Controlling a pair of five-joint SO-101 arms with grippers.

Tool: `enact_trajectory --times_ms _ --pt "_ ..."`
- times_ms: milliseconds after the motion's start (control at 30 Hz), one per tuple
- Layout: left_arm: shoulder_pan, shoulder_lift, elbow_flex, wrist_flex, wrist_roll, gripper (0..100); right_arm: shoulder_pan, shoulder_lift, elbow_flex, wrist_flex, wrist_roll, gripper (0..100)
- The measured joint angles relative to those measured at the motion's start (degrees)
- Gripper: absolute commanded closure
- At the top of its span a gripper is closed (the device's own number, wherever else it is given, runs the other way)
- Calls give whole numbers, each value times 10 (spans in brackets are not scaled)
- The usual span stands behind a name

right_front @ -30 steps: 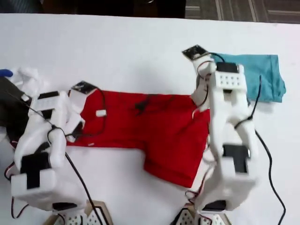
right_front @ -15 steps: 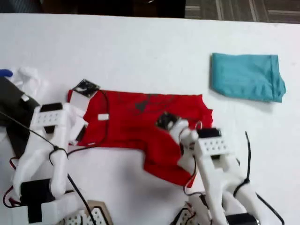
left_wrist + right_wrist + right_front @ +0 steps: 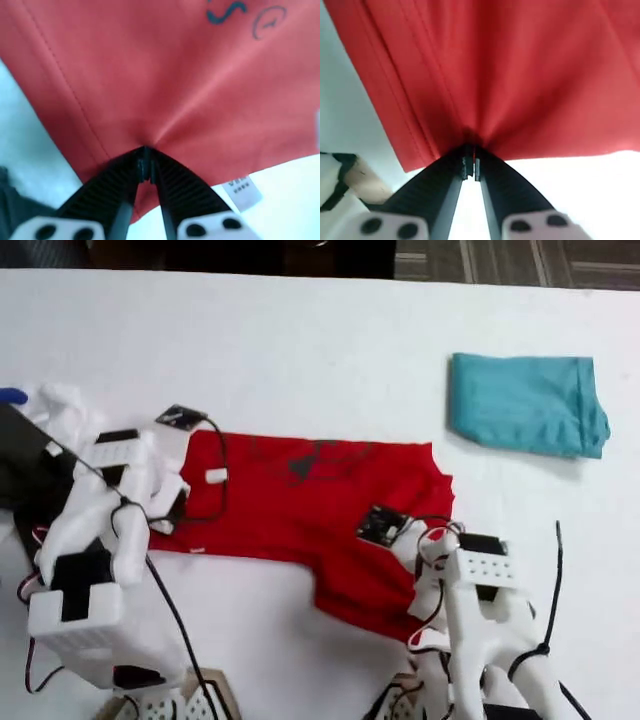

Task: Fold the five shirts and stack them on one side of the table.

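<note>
The red shirt (image 3: 320,505) lies spread left to right across the middle of the tabletop (image 3: 300,340), with a flap reaching toward the near right. The left gripper (image 3: 146,167) has its jaws pinched tight on the shirt's near-left edge, just beside a small white label (image 3: 243,192). The right gripper (image 3: 470,167) has its jaws clamped on the hem of the near-right flap. The fold in hand looks like carrying this near edge over to the far one. To do that well, both arms should probably rise together and level, with the cloth kept lightly taut between them so no sag or twist forms. The edge should be laid square on the far hem before either grip lets go. The left arm's own black cable (image 3: 215,480), looping above the shirt, could drag the fabric. A folded teal shirt (image 3: 527,405) rests at the far right, well apart, likely the start of the stack. A dark garment (image 3: 20,475) and a white garment (image 3: 62,405) lie bunched at the left edge. The tabletop is plain white, and beyond its far edge runs dark flooring (image 3: 480,258).
</note>
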State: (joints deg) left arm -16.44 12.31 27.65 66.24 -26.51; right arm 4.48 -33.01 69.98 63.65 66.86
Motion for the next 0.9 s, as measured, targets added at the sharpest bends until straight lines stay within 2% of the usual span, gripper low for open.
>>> enact_trajectory --times_ms 233,367,433,633,800,900 --pt "0 -6 -10 23 0 976 23 0 0 -12 13 975" --pt "0 -33 -5 37 -1 976 9 0 -32 31 13 974" --pt "0 -51 -4 48 -1 976 -8 0 -64 60 -11 964" --pt "-1 -94 -4 56 -1 976 -118 0 -156 166 -101 810" --pt "-2 -91 30 18 -1 976 -246 0 -156 203 -114 805" --pt "-1 -72 45 -11 -1 976 -291 0 -132 205 -114 804"
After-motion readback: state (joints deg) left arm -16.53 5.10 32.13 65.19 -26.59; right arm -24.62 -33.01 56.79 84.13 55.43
